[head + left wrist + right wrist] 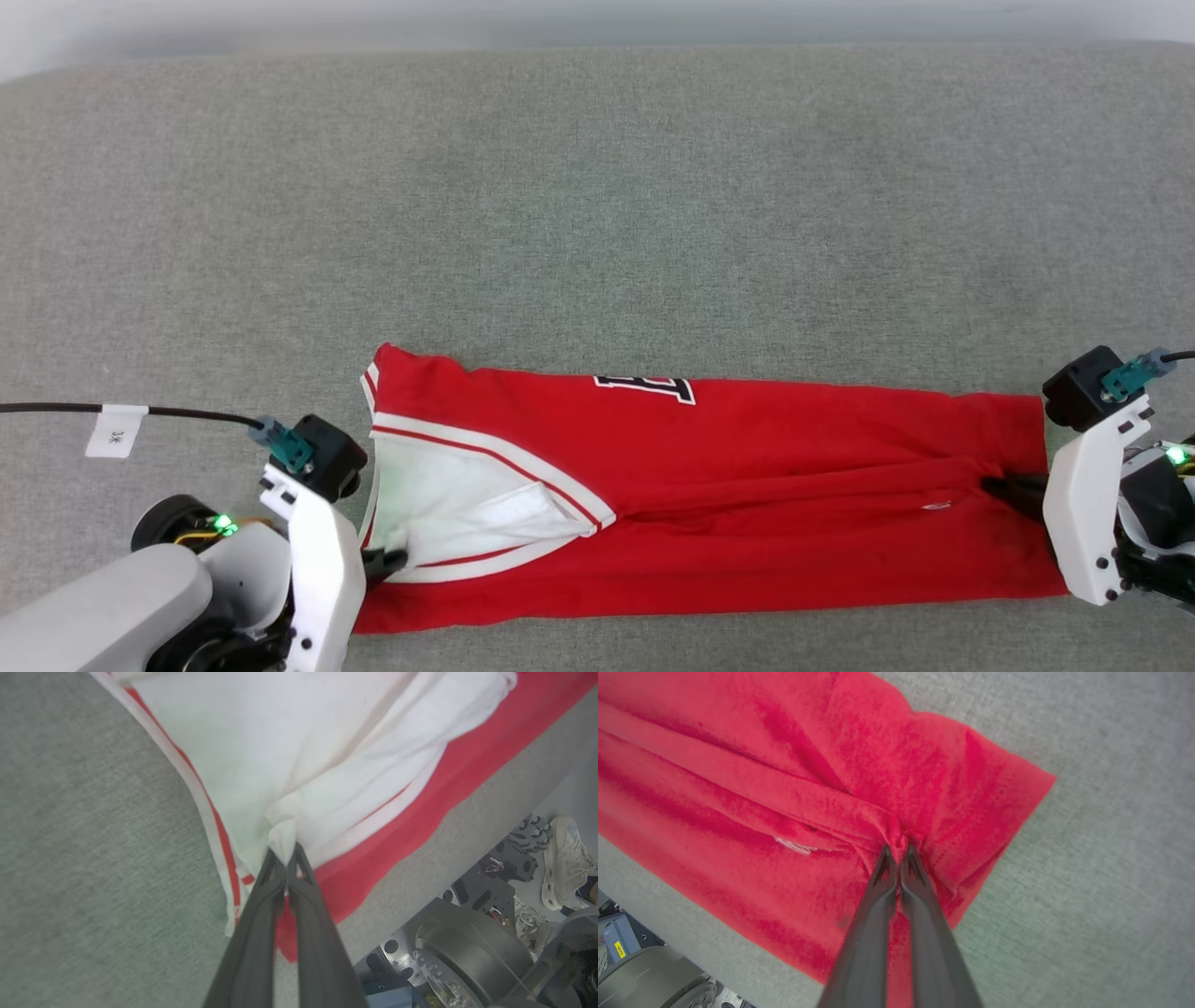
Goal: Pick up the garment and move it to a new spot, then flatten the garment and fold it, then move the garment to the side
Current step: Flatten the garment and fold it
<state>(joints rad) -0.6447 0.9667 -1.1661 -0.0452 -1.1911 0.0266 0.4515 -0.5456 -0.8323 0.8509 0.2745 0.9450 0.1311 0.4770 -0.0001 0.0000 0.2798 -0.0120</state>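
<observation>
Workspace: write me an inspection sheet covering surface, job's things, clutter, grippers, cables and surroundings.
Surface: grey fabric surface, flat.
Job's things: garment lies as a long red band along the near edge, with a white sleeve on top at its left end and the print partly showing at the far edge.
Clutter: nothing seen.
Grippers: left gripper shut on the sleeve's cloth; right gripper shut on a pinch of red cloth at the other end.
Cables: black cable with a white tag at left; second cable at the right arm.
Surroundings: robot base and a shoe beyond the surface's edge.
</observation>
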